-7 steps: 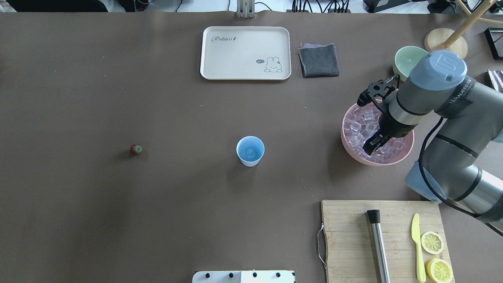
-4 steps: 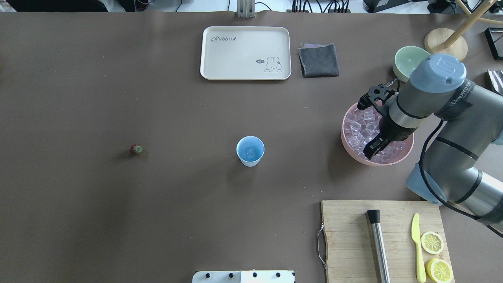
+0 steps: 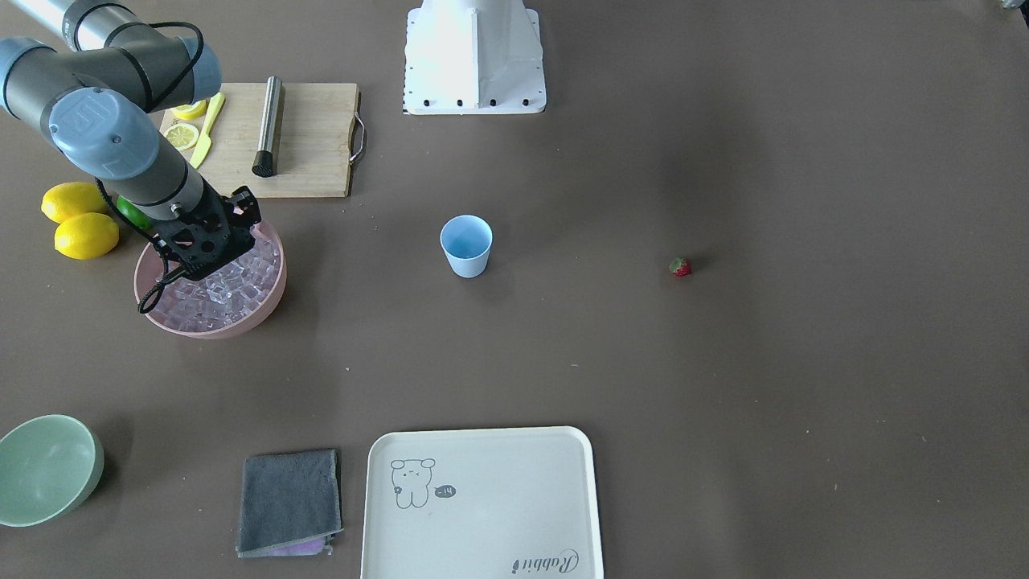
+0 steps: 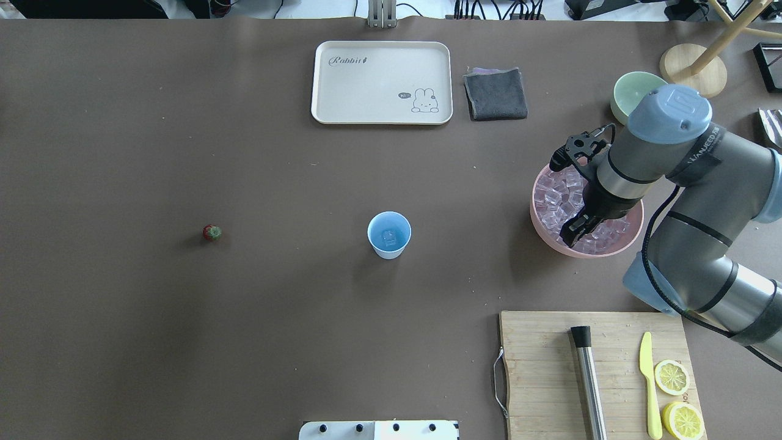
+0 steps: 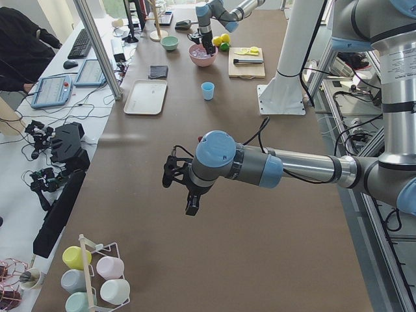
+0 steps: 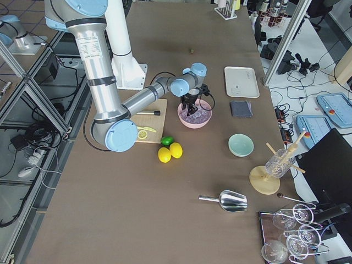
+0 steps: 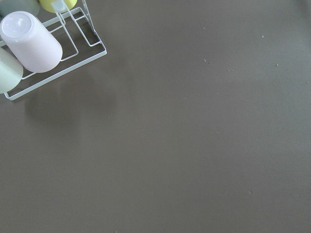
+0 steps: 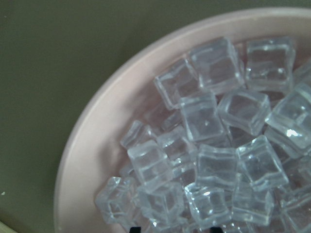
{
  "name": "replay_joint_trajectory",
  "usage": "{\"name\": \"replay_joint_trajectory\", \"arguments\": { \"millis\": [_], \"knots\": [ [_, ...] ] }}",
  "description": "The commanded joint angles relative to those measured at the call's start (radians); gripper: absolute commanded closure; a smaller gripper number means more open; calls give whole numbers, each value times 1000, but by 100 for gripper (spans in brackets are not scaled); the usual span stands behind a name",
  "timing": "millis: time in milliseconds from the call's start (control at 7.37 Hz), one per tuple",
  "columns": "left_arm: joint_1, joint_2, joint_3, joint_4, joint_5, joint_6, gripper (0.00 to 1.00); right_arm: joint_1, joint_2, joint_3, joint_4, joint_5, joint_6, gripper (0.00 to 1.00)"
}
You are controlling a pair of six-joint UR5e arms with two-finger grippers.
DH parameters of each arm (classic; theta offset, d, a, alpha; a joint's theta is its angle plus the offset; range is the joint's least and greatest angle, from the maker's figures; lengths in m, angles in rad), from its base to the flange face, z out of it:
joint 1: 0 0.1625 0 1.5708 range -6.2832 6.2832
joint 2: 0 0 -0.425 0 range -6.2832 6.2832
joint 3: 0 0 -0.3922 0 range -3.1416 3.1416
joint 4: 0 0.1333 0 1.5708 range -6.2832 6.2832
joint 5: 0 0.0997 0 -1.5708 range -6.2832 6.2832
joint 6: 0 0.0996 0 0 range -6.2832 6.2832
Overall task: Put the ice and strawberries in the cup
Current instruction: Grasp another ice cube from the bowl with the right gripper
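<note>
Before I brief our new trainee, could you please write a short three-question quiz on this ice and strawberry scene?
1. True or false: the strawberry lies inside the light blue cup.
2. Whose gripper hangs over the ice cubes in the pink bowl? A left arm's; B right arm's; C both.
3. What already lies in the cup?
Key: 1 false; 2 B, the right gripper; 3 one ice cube.
</note>
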Motion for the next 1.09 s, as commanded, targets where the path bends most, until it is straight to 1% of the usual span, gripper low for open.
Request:
{"name": "replay_joint_trajectory", "arguments": {
  "millis": [0, 136, 271, 543, 678, 950],
  "knots": [
    [-1, 0, 0, 0, 0, 0, 2, 0, 2, -2, 0, 0, 15, 59],
    [-1, 0, -2, 0, 0, 0, 2, 0, 0, -2, 0, 0, 15, 78],
    [1, 0, -5, 0, 0, 0, 2, 1, 2, 1, 2, 2, 14, 100],
    [1, 0, -5, 0, 0, 0, 2, 9, 2, 10, 2, 14, 12, 100],
    [1, 0, -3, 2, 0, -2, 2, 32, 6, 19, 2, 41, 14, 100],
    [1, 0, -2, 2, 0, -3, 2, 60, 9, 82, -32, 78, 23, 100]
  ]
}}
